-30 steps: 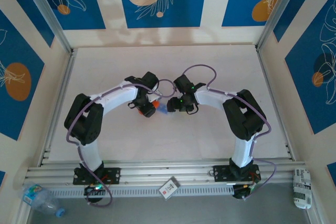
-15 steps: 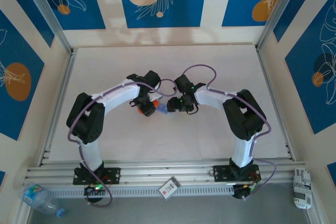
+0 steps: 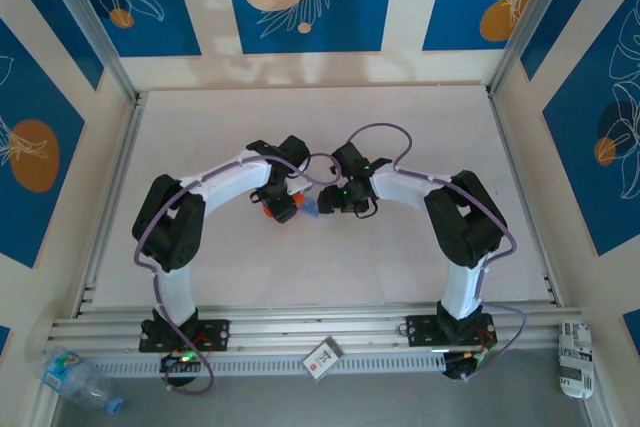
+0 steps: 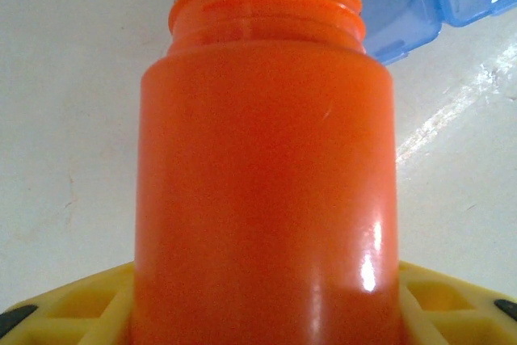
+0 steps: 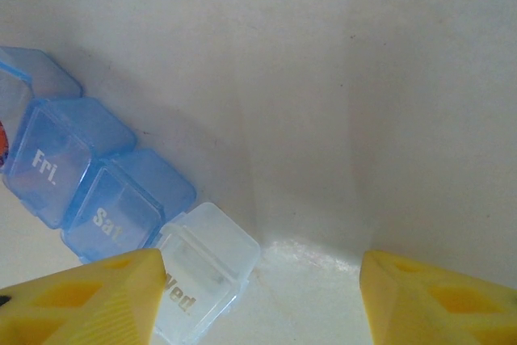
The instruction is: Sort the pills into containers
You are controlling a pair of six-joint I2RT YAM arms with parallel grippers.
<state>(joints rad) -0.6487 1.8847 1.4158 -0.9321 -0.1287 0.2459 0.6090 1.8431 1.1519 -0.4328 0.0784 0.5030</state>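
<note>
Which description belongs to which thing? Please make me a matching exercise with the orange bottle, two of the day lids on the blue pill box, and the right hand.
Things:
1. orange bottle
2. lid marked "Fri."
3. lid marked "Wed."
4. right hand

Descriptions:
a. clear, almost white
b. open, at one end of the pill box
c. translucent blue
d. gripped by the left hand

Pairs: 1-d, 2-c, 3-a, 4-b
</note>
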